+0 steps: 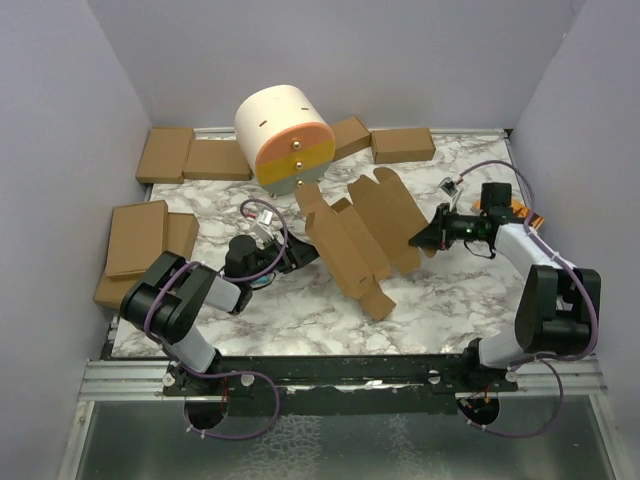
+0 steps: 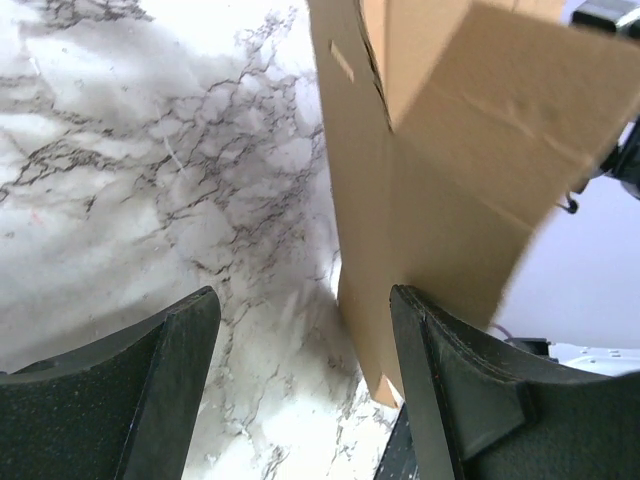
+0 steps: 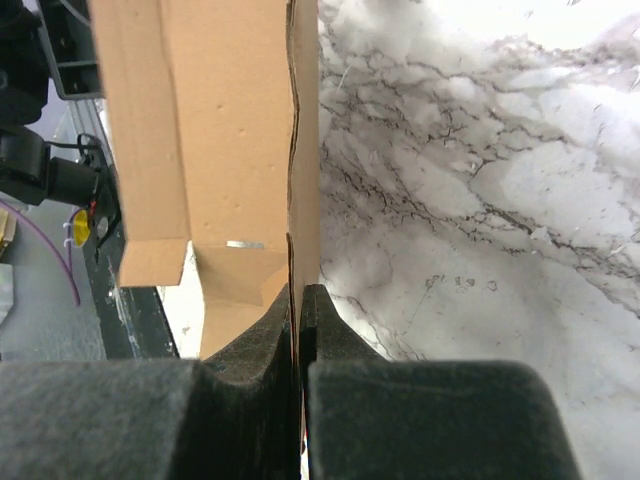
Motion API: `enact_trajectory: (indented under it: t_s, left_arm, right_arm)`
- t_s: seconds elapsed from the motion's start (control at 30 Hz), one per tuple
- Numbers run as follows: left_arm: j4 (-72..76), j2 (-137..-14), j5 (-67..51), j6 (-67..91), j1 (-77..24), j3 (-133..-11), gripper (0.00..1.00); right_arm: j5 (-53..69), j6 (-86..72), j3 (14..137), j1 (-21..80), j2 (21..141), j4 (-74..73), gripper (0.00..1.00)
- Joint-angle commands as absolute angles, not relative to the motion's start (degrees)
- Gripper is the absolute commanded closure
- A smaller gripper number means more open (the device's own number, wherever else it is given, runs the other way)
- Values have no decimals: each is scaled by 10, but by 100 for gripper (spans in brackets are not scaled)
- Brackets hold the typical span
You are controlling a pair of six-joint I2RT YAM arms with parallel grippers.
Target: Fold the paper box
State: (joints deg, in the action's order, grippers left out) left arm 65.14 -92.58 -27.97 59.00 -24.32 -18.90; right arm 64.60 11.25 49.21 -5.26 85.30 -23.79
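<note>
The right gripper (image 3: 300, 295) pinches an edge of the plain brown die-cut cardboard sheet (image 1: 360, 238), which reaches just beside the partly open left gripper (image 2: 305, 300).

The top view looks steeply down from above and behind the arm bases and takes in the whole marble table (image 1: 450, 290). Each wrist camera looks low and close along its own fingers, past the left gripper (image 2: 300, 295) or the right gripper (image 3: 298, 290). All three views share the paper box (image 1: 360, 235) and the marble.

Brown paper box (image 1: 362, 240) sheet, partly folded (unassembled), mid-table
</note>
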Motion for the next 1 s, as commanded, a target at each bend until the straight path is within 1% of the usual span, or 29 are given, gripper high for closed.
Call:
enact_trajectory:
  t_s: [0.0, 0.1, 0.23, 0.4, 0.57, 0.8, 0.87, 0.97]
  left_arm:
    - [632, -911, -291, 569, -238, -178, 29]
    - [595, -903, -285, 554, -233, -182, 29]
    - [587, -887, -279, 546, -230, -181, 31]
    - [592, -877, -279, 543, -229, -180, 33]
    - [574, -851, -272, 526, -224, -174, 33]
    - [531, -778, -247, 474, -217, -157, 29]
    - [550, -759, -245, 462, -215, -148, 29]
    - [619, -736, -241, 441, -216, -124, 26]
  right_arm:
    - [672, 120, 521, -60, 808, -230, 99]
    - [677, 121, 531, -60, 781, -220, 99]
    - [675, 131, 540, -60, 766, -220, 99]
    - [639, 171, 551, -60, 766, -251, 99]
    - [617, 183, 559, -60, 751, -253, 99]
    - [608, 179, 579, -60, 740, -259, 99]
    - [633, 185, 585, -60, 736, -265, 99]
    - [674, 200, 600, -60, 732, -282, 99]
